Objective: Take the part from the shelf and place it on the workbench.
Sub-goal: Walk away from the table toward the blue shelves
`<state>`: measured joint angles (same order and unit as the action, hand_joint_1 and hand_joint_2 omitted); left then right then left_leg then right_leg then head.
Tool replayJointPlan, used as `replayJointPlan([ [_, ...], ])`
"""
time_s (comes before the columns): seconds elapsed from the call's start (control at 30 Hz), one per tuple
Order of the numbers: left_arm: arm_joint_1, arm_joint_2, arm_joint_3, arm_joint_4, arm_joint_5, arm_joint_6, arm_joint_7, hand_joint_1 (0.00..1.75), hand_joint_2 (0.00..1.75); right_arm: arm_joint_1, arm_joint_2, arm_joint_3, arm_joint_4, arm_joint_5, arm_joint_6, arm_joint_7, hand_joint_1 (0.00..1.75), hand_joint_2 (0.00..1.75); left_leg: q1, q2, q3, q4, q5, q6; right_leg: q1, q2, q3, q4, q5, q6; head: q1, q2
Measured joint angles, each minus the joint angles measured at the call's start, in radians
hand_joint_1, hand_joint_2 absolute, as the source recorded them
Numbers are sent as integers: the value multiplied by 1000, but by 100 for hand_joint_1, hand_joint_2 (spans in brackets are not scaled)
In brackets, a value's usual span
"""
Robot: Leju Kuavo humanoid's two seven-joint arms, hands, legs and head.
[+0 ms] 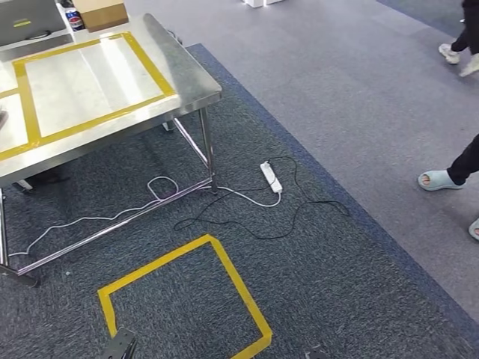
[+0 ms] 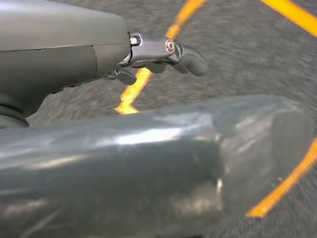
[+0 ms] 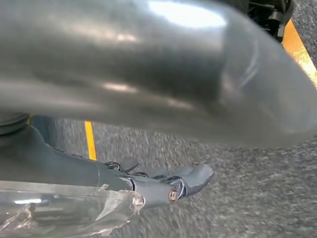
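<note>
I see left hand and right hand hanging over carpet, fingers extended, holding nothing. Yellow tape square on floor nearest. Steel desk beyond. Part location: cannot tell.

Quick headcount of what's on view — one steel workbench with two yellow tape rectangles marked on its top, though the left one is cut off at the edge. One more yellow tape square on the carpet. One white power strip on the floor, one white cable and one black cable trailing from it. One cardboard box and one can at the bench's far end. Feet of passers-by — four shoes at the right edge. Robot hands: two, a left hand and a right hand.
</note>
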<state>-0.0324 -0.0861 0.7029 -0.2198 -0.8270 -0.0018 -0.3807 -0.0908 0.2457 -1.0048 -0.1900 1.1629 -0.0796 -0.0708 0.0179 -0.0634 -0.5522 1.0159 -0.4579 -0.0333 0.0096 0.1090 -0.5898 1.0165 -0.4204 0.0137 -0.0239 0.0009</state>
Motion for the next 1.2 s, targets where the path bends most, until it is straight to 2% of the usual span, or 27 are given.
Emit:
replayJointPlan([
  [0.03,1,2,-10,1,-2,-1,-7,0,0,1,0,0,0,-1,0,3,0,0,0,-8,6,-18,-1,3,0,11,-6,2,2,5,0,0],
  [0.1,0,4,-20,2,0,-1,-1,0,0,8,0,0,0,-3,-2,10,0,0,0,11,6,-22,-1,13,-4,23,-18,3,5,14,0,0],
  [0.13,0,5,-22,3,1,-1,7,0,0,13,0,0,0,-3,-3,12,0,0,1,21,6,-23,1,19,-3,9,-25,13,-2,19,2,0],
  [0.17,-1,5,-23,3,1,0,15,0,0,16,0,0,0,-3,-5,12,0,0,2,33,5,-24,3,25,-3,-16,-39,40,-21,24,6,0],
  [0.23,1,4,-24,4,1,2,29,0,0,13,0,0,0,-3,-8,8,0,0,0,58,5,-25,4,33,-3,-76,-89,155,-89,35,13,0],
  [0.27,3,2,-24,4,1,2,34,0,0,11,0,0,0,-3,-9,5,0,0,-1,73,5,-25,3,35,-6,-91,-120,223,-122,39,14,0],
  [0.3,4,-1,-25,6,0,1,37,0,0,9,0,0,0,-3,-10,3,0,0,-2,87,5,-25,3,35,-8,-98,-141,274,-140,42,14,0],
  [0.33,4,-5,-26,7,-1,0,39,0,0,9,0,0,0,-3,-11,2,0,0,-2,101,5,-25,3,35,-10,-102,-145,290,-140,43,14,0],
  [0.37,3,-9,-28,8,-1,0,42,0,0,9,-1,0,0,-3,-12,2,0,0,-2,114,6,-24,2,34,-11,-106,-130,267,-122,44,14,0],
  [0.4,3,-13,-30,8,-3,0,43,0,0,9,-1,0,0,-3,-12,2,0,0,-1,127,8,-24,1,32,-11,-117,-96,209,-92,43,14,0],
  [0.47,2,-19,-32,9,-7,4,49,0,0,6,0,0,0,-2,-13,1,0,0,-5,149,13,-23,-4,24,-10,-165,-19,73,-41,38,15,0],
  [0.5,2,-22,-33,9,-8,15,53,0,0,4,0,0,0,-1,-15,-1,0,0,-9,159,16,-23,-6,19,-9,-181,3,32,-30,33,14,0],
  [0.53,2,-28,-34,9,-7,32,58,0,0,3,0,0,0,-1,-17,-2,0,0,-12,169,18,-24,-7,13,-7,-186,12,14,-27,27,13,0],
  [0.6,0,-41,-35,10,-6,67,65,0,0,5,0,0,0,-1,-23,-5,0,0,-12,184,24,-28,-7,1,-6,-162,6,10,-23,12,12,0],
  [0.63,-1,-46,-35,10,-5,77,67,0,0,6,0,0,0,-2,-24,-6,0,0,-9,173,25,-26,-12,-6,-7,-150,6,7,-21,5,11,0],
  [0.67,-2,-51,-35,10,-5,80,67,0,0,7,0,0,0,-2,-25,-6,0,0,-7,150,19,-9,-28,-11,-10,-138,6,4,-17,-2,10,0],
  [0.73,0,-58,-36,10,-5,84,68,0,0,4,0,0,0,-3,-25,-8,0,0,-5,93,-23,87,-88,-15,-13,-112,5,1,-12,-11,5,0],
  [0.77,2,-62,-36,11,-3,85,69,0,0,3,0,0,0,-3,-25,-9,0,0,-5,79,-56,157,-121,-14,-12,-97,3,1,-10,-13,4,0],
  [0.8,5,-65,-36,12,1,85,68,0,0,4,0,0,0,-4,-25,-9,0,0,-6,74,-86,215,-141,-13,-12,-80,2,2,-10,-14,3,0],
  [0.83,6,-67,-35,12,6,84,64,0,0,6,0,0,0,-7,-26,-10,0,0,-7,72,-105,247,-142,-12,-11,-64,1,2,-9,-15,2,0],
  [0.87,6,-68,-35,13,9,82,59,0,0,8,-1,0,0,-11,-28,-11,0,0,-7,70,-106,240,-122,-10,-11,-47,2,2,-9,-14,2,0],
  [0.9,5,-70,-35,13,5,80,53,0,0,11,-1,-1,0,-16,-30,-12,0,0,-6,65,-90,199,-87,-8,-12,-32,2,2,-8,-12,3,0],
  [0.97,2,-75,-39,13,-28,76,47,0,0,11,-1,-4,0,-29,-38,-13,0,0,-1,22,-34,71,-18,-4,-11,-1,0,5,-6,-6,2,0],
  [1.03,-1,-81,-53,14,-79,74,47,0,0,11,-1,-12,0,-43,-47,-12,0,0,2,-15,-2,-6,2,1,-10,23,-9,9,-4,5,3,0],
  [1.1,-5,-90,-73,14,-113,69,47,0,0,17,-2,-24,0,-58,-53,-9,0,0,1,-5,0,-17,-1,12,-14,40,-19,7,0,18,4,0],
  [1.13,-7,-95,-82,14,-121,68,48,0,0,22,-3,-29,0,-63,-55,-8,0,0,0,5,1,-20,0,19,-14,27,-24,10,-2,23,4,0],
  [1.2,-10,-104,-95,14,-127,67,54,0,0,25,-4,-39,0,-67,-56,-7,0,0,2,30,3,-23,2,32,-12,-34,-50,60,-33,34,14,0],
])
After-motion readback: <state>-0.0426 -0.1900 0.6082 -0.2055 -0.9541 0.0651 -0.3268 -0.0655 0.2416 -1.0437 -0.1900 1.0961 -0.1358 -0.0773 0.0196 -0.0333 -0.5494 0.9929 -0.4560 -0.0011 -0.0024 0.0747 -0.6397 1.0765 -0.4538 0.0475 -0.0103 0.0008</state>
